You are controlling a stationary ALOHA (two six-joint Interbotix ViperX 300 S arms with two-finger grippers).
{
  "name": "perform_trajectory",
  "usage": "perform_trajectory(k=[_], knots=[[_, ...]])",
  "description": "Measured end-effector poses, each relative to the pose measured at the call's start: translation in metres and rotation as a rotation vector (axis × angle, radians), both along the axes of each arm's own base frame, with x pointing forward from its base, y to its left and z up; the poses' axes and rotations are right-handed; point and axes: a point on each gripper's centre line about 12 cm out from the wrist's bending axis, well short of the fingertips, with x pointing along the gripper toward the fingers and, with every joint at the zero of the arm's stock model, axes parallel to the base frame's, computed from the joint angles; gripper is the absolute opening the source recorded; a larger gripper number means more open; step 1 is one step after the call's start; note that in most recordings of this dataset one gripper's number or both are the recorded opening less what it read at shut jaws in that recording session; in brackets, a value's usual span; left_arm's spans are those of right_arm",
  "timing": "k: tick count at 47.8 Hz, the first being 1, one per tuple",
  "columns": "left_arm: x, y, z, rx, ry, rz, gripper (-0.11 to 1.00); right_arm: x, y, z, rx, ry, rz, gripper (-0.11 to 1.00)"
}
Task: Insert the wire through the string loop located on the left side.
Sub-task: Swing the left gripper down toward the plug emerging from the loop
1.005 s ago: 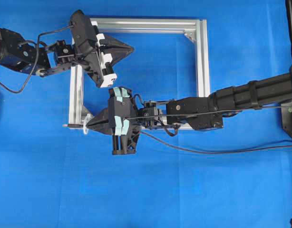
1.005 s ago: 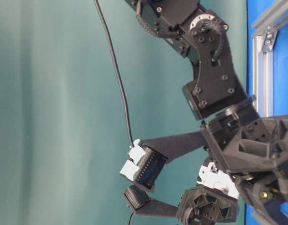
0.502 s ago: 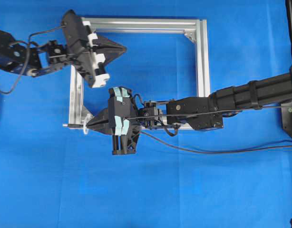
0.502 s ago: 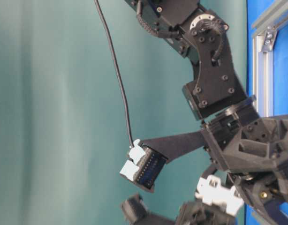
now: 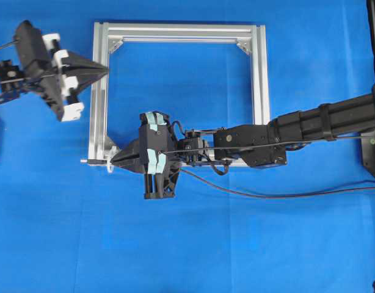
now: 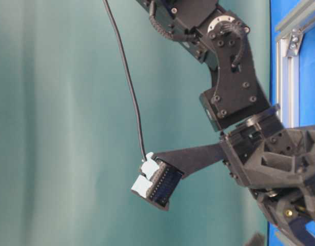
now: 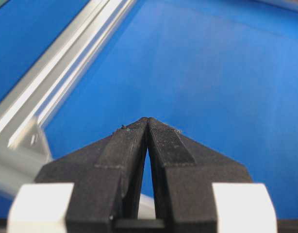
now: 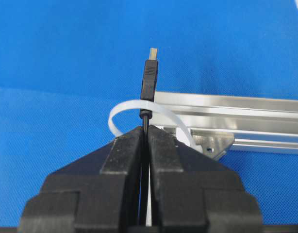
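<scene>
A blue desk [image 5: 248,244] carries a silver aluminium frame [image 5: 259,91]. The right hand [image 5: 114,160] sits at the frame's near-left corner, clamped on the wire [image 8: 147,119], whose long axis runs leftward along the hand. The plug tip [image 8: 150,77] pokes out past the white string loop [image 8: 121,108]; in the right wrist view the wire appears to pass through the loop. The left hand [image 5: 103,67], pinched closed and empty, hangs by the frame's far-left side, well apart. The right hand is nearer.
</scene>
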Motion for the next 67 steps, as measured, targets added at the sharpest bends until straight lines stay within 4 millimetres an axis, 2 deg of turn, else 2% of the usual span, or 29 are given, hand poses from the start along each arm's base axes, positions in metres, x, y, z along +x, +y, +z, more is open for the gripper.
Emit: perform_trajectory(k=[10,25,30,35,41,50,54,67], knots=[[-0.023,-0.007,-0.001,0.001,0.007,-0.003,0.03,0.0,0.0,0.001,0.0,-0.002,0.0,0.0],[-0.021,-0.01,-0.005,-0.031,0.052,-0.015,0.03,0.0,0.0,0.001,0.0,-0.003,0.0,0.0],[-0.015,-0.026,-0.004,-0.028,0.053,-0.089,0.03,0.0,0.0,0.001,0.0,-0.002,0.0,0.0],[-0.01,-0.051,-0.002,-0.023,0.046,-0.194,0.03,0.0,0.0,0.001,0.0,-0.003,0.0,0.0],[-0.007,-0.081,0.002,-0.016,0.034,-0.325,0.03,0.0,0.0,0.001,0.0,-0.002,0.0,0.0],[-0.005,-0.114,0.006,-0.014,0.018,-0.459,0.03,0.0,0.0,0.001,0.0,-0.003,0.0,0.0],[-0.005,-0.122,0.007,-0.009,0.014,-0.493,0.03,0.0,0.0,0.001,0.0,-0.002,0.0,0.0],[-0.002,-0.124,0.008,0.003,0.016,-0.504,0.03,0.0,0.0,0.001,0.0,-0.002,0.0,0.0]])
